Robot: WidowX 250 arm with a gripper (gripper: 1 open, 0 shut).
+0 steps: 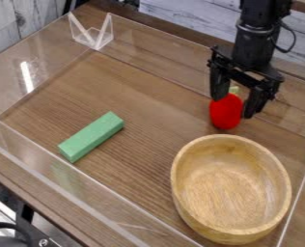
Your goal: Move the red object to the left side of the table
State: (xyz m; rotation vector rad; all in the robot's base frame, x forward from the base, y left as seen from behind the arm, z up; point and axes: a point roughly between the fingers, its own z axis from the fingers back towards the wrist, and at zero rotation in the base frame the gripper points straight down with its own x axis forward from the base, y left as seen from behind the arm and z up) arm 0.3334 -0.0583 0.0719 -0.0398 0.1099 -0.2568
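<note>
A small red object [225, 113] with a green top rests on the brown wood-grain table [142, 87], at the right side just behind the bowl. My black gripper [240, 101] hangs right over it, open, with one finger on the left of the fruit's top and the other on its right. The fingers [260, 99] straddle the upper part of the fruit without pinching it. The lower half of the fruit shows in full below the fingertips.
A round light wooden bowl [233, 187] sits at the front right, close to the fruit. A green rectangular block [91, 136] lies left of centre. Clear acrylic walls [40, 58] border the tabletop, with a clear bracket [91, 32] at the back left.
</note>
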